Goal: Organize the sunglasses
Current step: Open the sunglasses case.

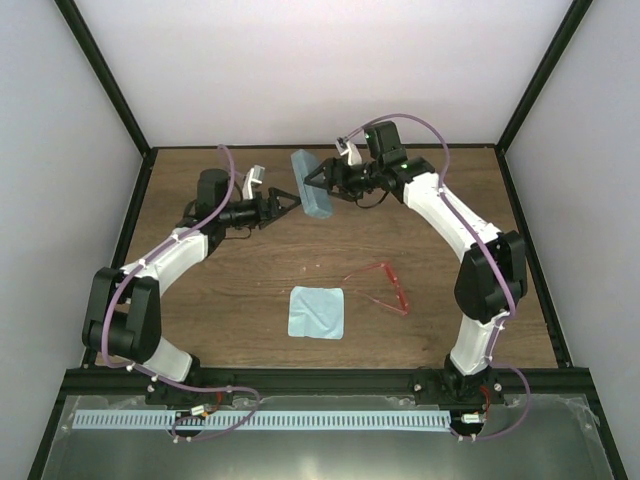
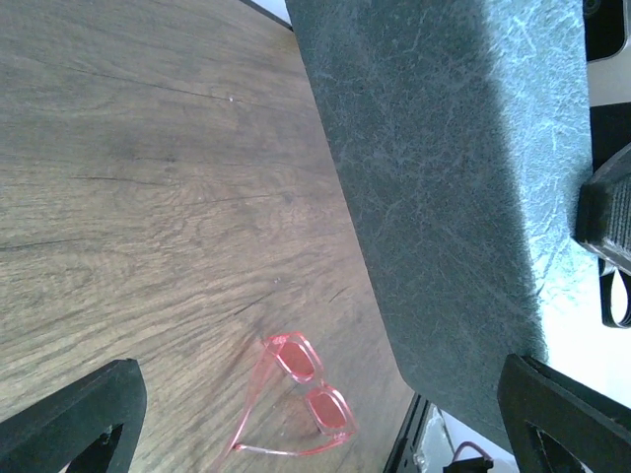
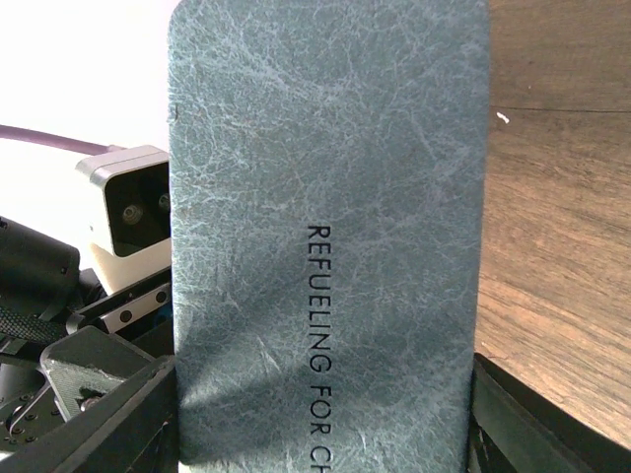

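Right gripper (image 1: 317, 181) is clamped on the blue-grey rectangular textured case (image 1: 303, 165), upper centre of the top view. In the right wrist view the case fills the gap between both black fingers (image 3: 108, 414), with the print "REFUELING FOR CH…" running down its face. Case looks lifted off the brown wooden table (image 1: 220, 290) and is closed.

Left gripper (image 1: 289, 203) is spread wide, just left of the case's lower end. In the left wrist view the case sits at upper right, its corner close to one finger. Can't tell if they touch.

The sunglasses (image 1: 383, 283), thin red translucent frame with reddish lenses, lie flat on the table right of centre in the top view, nothing gripping them, well apart from both grippers. Temple arms look unfolded. They also show at bottom centre of the left wrist view (image 2: 306, 384).

Light blue square cloth (image 1: 317, 313) lies flat below centre, left of the sunglasses, not touching them.
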`<control>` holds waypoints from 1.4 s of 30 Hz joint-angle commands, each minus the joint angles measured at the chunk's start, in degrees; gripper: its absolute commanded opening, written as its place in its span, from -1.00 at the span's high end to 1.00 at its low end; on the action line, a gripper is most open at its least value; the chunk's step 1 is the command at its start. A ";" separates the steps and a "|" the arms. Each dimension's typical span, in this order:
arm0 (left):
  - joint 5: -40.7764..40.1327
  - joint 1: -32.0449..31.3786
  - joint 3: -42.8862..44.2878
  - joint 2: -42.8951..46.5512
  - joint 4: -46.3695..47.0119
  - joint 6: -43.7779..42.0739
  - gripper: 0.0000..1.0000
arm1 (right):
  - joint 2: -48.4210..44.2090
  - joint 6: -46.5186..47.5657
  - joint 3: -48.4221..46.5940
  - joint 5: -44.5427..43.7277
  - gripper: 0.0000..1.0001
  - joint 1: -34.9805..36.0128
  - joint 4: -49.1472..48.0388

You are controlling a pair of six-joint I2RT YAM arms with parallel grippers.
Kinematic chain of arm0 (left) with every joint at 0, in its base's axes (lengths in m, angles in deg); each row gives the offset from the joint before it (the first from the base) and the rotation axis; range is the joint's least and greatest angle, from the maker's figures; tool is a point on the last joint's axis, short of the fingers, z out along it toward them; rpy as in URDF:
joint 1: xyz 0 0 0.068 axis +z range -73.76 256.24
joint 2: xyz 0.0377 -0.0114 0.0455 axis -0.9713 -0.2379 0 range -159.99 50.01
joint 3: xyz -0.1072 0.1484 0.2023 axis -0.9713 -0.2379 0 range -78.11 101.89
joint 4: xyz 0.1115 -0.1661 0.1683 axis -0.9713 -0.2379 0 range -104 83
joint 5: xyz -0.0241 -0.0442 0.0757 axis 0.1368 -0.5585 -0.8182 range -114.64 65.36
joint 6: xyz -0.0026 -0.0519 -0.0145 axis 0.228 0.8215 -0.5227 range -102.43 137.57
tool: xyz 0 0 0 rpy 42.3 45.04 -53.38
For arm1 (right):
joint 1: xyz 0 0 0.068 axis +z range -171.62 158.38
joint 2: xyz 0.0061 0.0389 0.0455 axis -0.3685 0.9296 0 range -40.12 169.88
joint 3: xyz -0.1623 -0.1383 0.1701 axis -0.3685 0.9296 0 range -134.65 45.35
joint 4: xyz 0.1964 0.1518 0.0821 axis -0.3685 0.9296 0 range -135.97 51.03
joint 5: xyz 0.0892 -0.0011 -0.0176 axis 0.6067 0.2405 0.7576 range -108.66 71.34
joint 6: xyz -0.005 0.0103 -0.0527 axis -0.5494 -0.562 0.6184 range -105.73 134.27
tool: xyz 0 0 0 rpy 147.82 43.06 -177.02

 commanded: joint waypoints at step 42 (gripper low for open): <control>-9.46 -2.13 3.41 -10.75 -6.97 -7.06 -1.00 | -3.29 0.84 3.18 8.87 -0.16 -1.06 -3.62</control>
